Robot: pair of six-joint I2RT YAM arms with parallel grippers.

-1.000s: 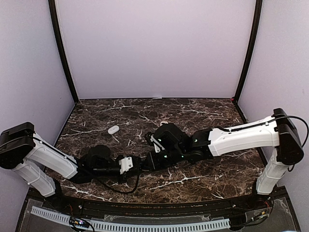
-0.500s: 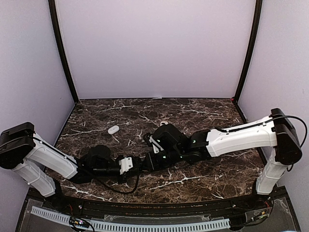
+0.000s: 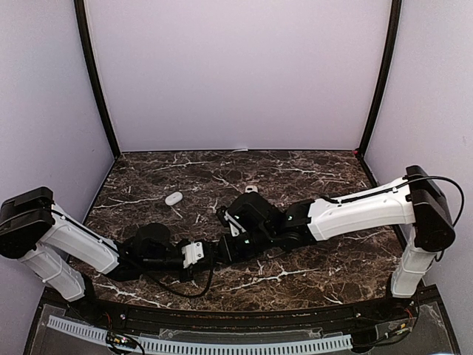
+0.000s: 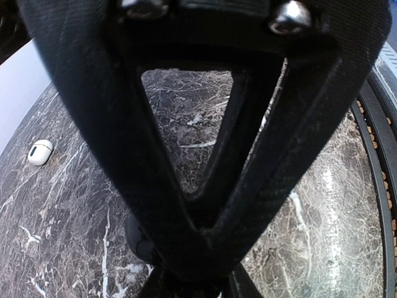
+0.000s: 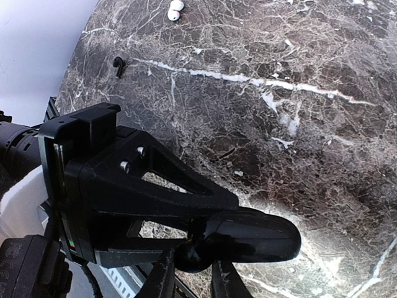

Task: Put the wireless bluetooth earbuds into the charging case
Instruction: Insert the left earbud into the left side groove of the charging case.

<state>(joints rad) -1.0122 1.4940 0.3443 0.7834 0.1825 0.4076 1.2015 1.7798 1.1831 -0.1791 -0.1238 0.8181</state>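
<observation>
Two white earbuds point(image 4: 40, 152) (black case point(image 5: 248, 239) well apart).

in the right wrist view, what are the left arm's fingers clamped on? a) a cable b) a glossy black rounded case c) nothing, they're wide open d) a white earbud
b: the left fingers are shut on a glossy black case, while the white earbuds lie far off on the marble.

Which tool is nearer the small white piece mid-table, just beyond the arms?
Right. The right tool lies just nearside of the small white piece; the left tool, shut with its tip at the black case, sits farther toward the near edge and to the left.
</observation>
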